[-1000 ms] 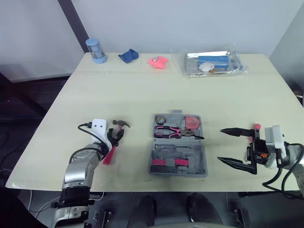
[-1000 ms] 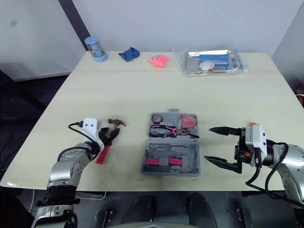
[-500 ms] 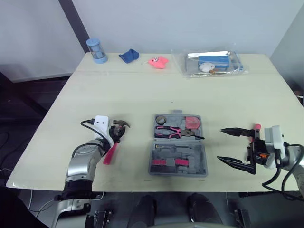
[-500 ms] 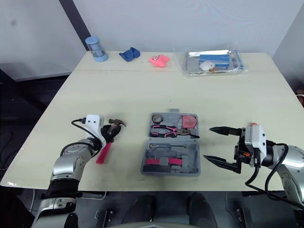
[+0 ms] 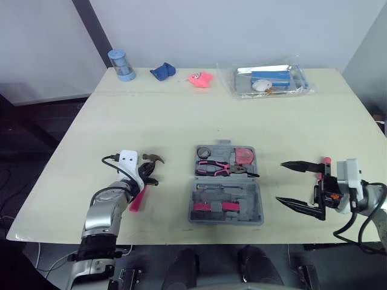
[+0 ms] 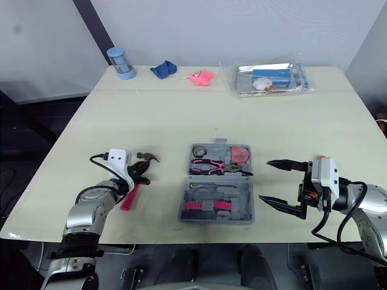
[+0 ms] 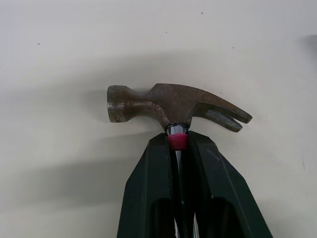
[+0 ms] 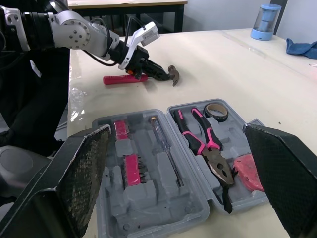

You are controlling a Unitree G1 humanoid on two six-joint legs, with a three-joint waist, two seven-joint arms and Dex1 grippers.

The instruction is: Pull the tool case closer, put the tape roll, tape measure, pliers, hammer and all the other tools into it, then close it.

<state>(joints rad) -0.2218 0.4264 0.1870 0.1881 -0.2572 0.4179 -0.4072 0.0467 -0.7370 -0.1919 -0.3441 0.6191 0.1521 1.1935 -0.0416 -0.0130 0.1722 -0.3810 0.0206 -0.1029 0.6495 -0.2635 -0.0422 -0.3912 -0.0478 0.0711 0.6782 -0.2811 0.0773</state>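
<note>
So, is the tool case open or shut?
Open: the tool case lies spread flat, pliers and tape roll visible inside.

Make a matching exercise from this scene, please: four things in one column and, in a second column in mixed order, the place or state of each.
Things:
1. hammer
2. pliers
3. blue container
4. right end effector

Places or states:
A. lying in the open tool case
B. open, holding nothing, to the right of the case
C. standing at the far left corner of the table
D. gripped at the neck by the left end effector

Pairs: 1-D, 2-A, 3-C, 4-B
</note>
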